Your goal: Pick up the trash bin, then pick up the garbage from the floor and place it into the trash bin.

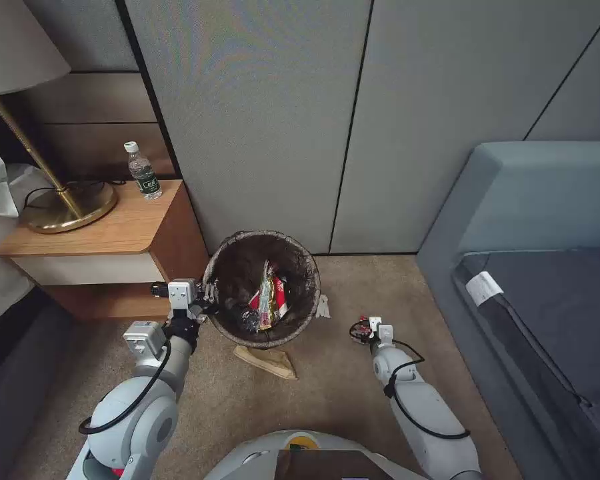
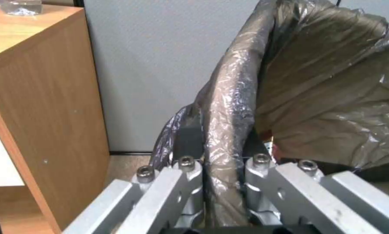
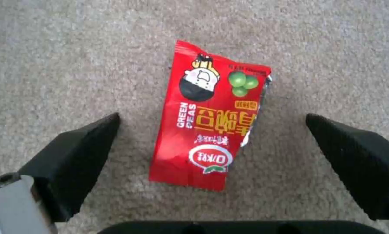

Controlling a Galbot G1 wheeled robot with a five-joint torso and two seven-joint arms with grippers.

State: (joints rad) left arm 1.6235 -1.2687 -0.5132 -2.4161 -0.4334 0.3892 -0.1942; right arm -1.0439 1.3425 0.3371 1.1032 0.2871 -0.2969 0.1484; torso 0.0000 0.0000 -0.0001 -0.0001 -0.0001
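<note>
The trash bin (image 1: 247, 267), round and lined with a dark bag, is beside the nightstand. My left gripper (image 1: 205, 300) is shut on its left rim, and the left wrist view shows the fingers (image 2: 188, 143) clamping the bag-covered rim (image 2: 229, 107). Red and yellow packets (image 1: 271, 303) lie inside the bin. A red green-peas snack packet (image 3: 209, 123) lies flat on the beige carpet floor (image 1: 327, 400). My right gripper (image 1: 363, 329) hovers straight over it, open, with one black finger (image 3: 73, 156) on each side and neither touching it.
A tan wrapper (image 1: 268, 361) lies on the carpet under the bin's near edge, and a white scrap (image 1: 323, 306) lies to its right. The wooden nightstand (image 1: 107, 240) with a lamp and a water bottle (image 1: 143, 171) stands left. A grey sofa (image 1: 540, 280) stands right.
</note>
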